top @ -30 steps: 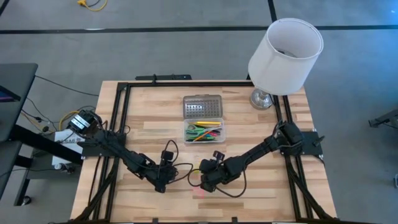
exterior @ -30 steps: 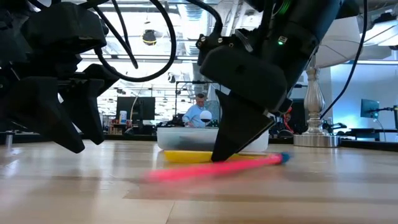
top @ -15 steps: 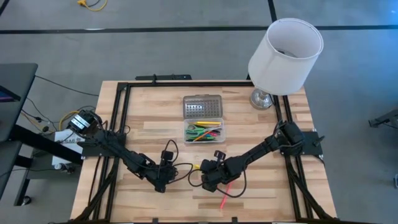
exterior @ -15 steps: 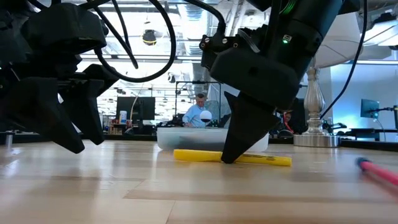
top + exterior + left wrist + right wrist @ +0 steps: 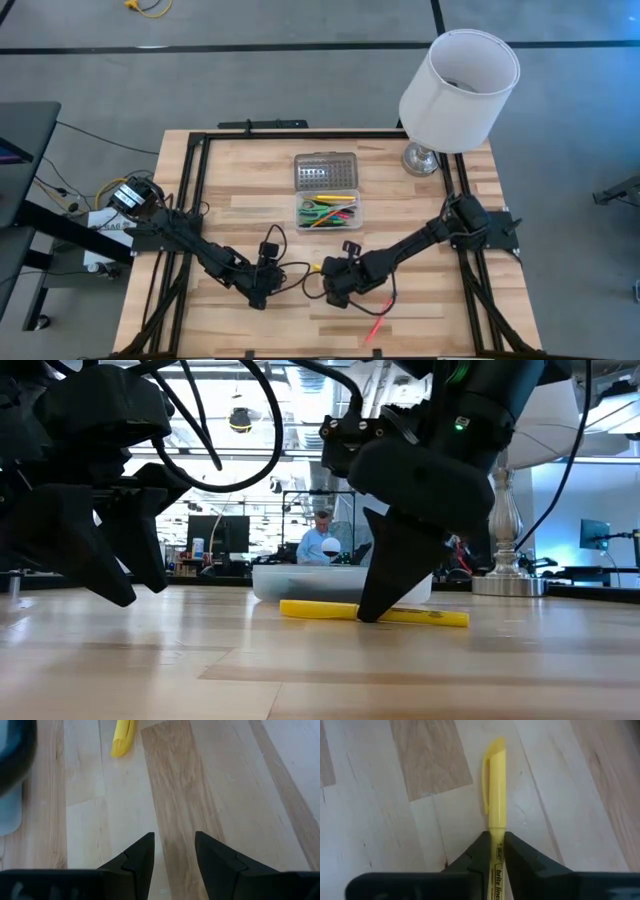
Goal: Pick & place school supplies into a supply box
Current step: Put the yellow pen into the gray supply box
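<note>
Two dark robot arms reach over a pale wooden table (image 5: 420,200) seen from above. The largest thing on it is a white lamp (image 5: 458,76) with a metal base, standing at the far right corner, well apart from the work. At the middle of the table, toward the far edge, lies the supply box (image 5: 328,212) — a clear case holding green, yellow, pink and orange pens, its dotted grey lid (image 5: 326,171) folded open flat behind it.

Nearer the front edge, the right gripper (image 5: 496,847) points down at the table, its two fingers pinching a yellow highlighter (image 5: 496,785) by its barrel; the capped end sticks out past the fingertips. In the low view the highlighter lies flat on the wood, just in front of the box. The left gripper (image 5: 174,851) hovers just beside it on the left, fingers spread with only bare wood between them.

A pink pen (image 5: 376,327) lies alone near the front edge, just right of the right gripper and apart from it. Black cables loop between the two grippers. Beyond the table, in the room, a person sits far off.
</note>
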Motion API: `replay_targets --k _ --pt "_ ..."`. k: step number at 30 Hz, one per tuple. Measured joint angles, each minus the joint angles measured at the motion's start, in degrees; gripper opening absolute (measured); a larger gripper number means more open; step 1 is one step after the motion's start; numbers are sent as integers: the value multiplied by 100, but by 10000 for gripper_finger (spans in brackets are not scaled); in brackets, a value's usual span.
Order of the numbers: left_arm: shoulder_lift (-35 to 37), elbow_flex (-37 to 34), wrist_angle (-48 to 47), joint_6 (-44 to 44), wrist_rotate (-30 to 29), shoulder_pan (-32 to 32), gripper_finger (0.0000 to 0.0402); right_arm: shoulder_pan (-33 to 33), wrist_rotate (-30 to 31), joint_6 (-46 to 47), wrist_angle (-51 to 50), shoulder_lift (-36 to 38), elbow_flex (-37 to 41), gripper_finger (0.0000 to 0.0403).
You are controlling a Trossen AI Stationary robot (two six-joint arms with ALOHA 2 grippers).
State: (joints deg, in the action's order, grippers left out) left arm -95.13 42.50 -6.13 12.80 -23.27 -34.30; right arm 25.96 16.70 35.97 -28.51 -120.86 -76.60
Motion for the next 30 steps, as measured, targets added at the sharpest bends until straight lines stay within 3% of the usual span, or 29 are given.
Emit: replay_targets --k 9,24,30 --pt "0 0 0 2 0 0 138 -227 -474 -136 -2 17 0 54" --pt "0 0 0 0 -7 0 138 -184 -347 -1090 -63 -12 -271 54" --pt "0 0 0 0 -7 1 138 -246 -390 -1073 -59 -15 -299 51"
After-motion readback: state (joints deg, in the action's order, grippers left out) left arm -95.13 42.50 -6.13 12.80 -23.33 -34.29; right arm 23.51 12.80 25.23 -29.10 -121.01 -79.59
